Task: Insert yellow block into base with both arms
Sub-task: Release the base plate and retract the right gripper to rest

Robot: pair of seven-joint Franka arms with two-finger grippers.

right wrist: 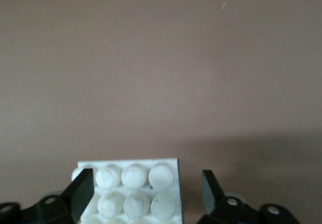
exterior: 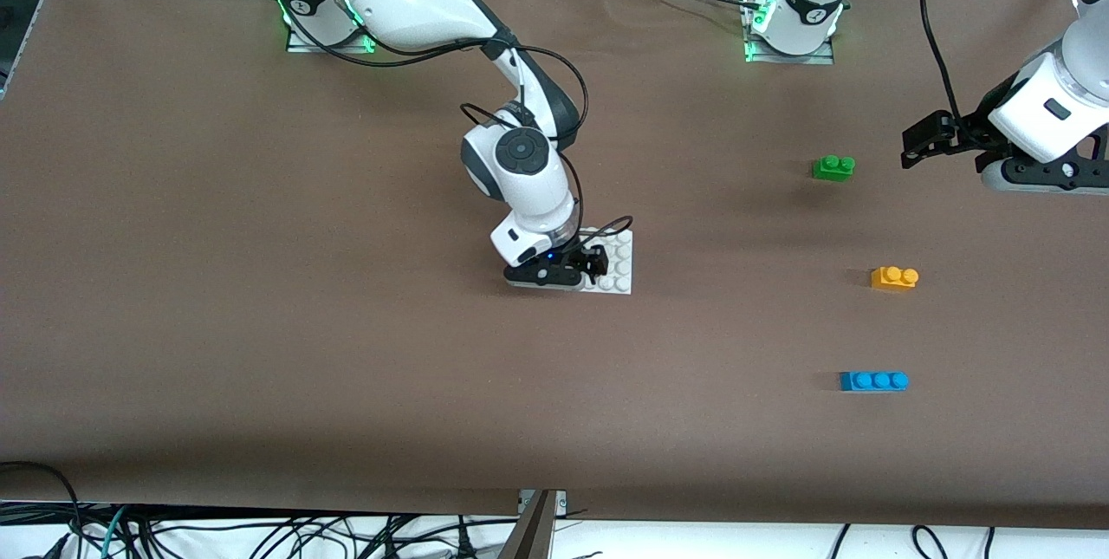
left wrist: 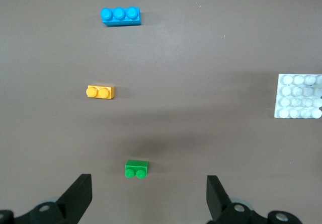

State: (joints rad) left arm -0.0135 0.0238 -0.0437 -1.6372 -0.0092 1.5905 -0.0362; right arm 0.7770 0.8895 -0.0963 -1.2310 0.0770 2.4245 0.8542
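Blue brick (exterior: pixel 873 380) nearest; yellow block (exterior: pixel 894 278) well apart from both grippers — left gripper (exterior: pixel 927 143) spread wide, empty; right gripper (exterior: pixel 582 267) unclenched over base (exterior: pixel 617 269).

Open table around yellow block (exterior: pixel 894 277); green brick (exterior: pixel 833 167), blue brick (exterior: pixel 873 380) well apart.

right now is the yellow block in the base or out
Out: the yellow block lies on the bare table, studs up, apart from the base, toward the left arm's end.
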